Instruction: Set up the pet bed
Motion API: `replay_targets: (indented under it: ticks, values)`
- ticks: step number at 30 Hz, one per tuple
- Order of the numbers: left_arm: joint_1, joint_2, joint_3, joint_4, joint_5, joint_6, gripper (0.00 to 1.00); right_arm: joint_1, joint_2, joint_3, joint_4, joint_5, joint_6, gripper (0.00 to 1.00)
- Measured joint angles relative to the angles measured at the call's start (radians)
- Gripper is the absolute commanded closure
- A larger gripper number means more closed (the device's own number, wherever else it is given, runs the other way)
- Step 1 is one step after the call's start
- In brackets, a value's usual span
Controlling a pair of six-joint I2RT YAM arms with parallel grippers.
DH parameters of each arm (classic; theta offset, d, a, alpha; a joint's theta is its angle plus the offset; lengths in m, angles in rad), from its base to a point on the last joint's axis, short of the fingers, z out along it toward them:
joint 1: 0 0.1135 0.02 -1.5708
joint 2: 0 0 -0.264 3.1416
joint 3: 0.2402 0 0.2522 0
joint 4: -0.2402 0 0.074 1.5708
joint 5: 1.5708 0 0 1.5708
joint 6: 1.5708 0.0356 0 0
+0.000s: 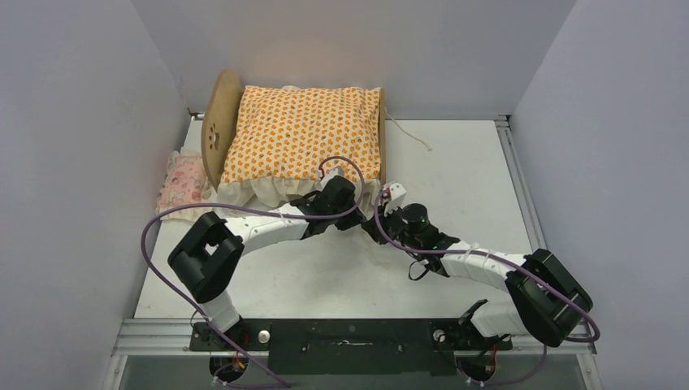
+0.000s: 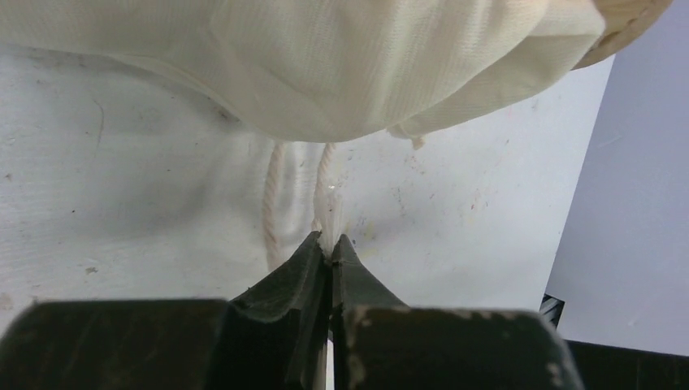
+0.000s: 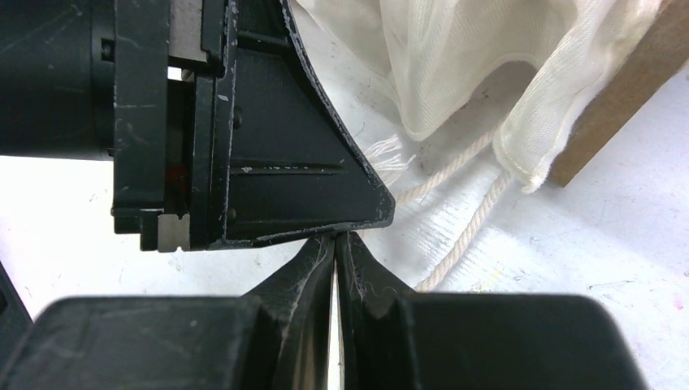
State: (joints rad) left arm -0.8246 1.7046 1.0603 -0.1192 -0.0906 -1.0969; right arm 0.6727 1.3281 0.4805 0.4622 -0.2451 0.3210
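Note:
The pet bed stands at the back left, with its paw-print headboard on the left and its footboard on the right. An orange-patterned cushion with a cream ruffle lies on it. My left gripper is shut on a white cord hanging from under the ruffle; in the top view it sits at the bed's front right corner. My right gripper is shut, its tips against the left gripper's finger. A cord runs beside it.
A pink frilled pillow lies on the white table left of the bed, against the wall. Another cord trails from the footboard. Grey walls close in the left, back and right. A wooden bed corner stands near the right gripper.

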Motion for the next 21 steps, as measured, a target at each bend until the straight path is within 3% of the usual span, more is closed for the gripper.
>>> replay_targets:
  ticks: [1, 2, 3, 6, 14, 21]
  values:
    - [-0.001, 0.000, 0.000, 0.009, 0.001, 0.000, 1.00, 0.000, -0.003, 0.000, -0.002, 0.001, 0.000, 0.82]
    - [-0.002, 0.000, -0.002, 0.018, 0.001, 0.000, 1.00, 0.000, -0.008, 0.000, -0.007, 0.004, 0.001, 0.66]
    - [-0.002, 0.000, -0.003, 0.025, 0.002, 0.000, 1.00, 0.000, -0.018, 0.000, -0.020, 0.012, 0.002, 0.58]
    - [-0.005, 0.000, -0.007, 0.037, 0.001, 0.002, 1.00, 0.000, -0.058, 0.000, -0.082, 0.052, 0.010, 0.44]
    - [-0.005, 0.000, -0.008, 0.057, 0.000, 0.007, 1.00, 0.045, -0.182, -0.041, -0.263, 0.191, 0.040, 0.45]
    - [-0.005, 0.000, -0.008, 0.058, 0.000, 0.010, 1.00, 0.172, -0.116, -0.072, -0.298, 0.312, 0.069, 0.45]
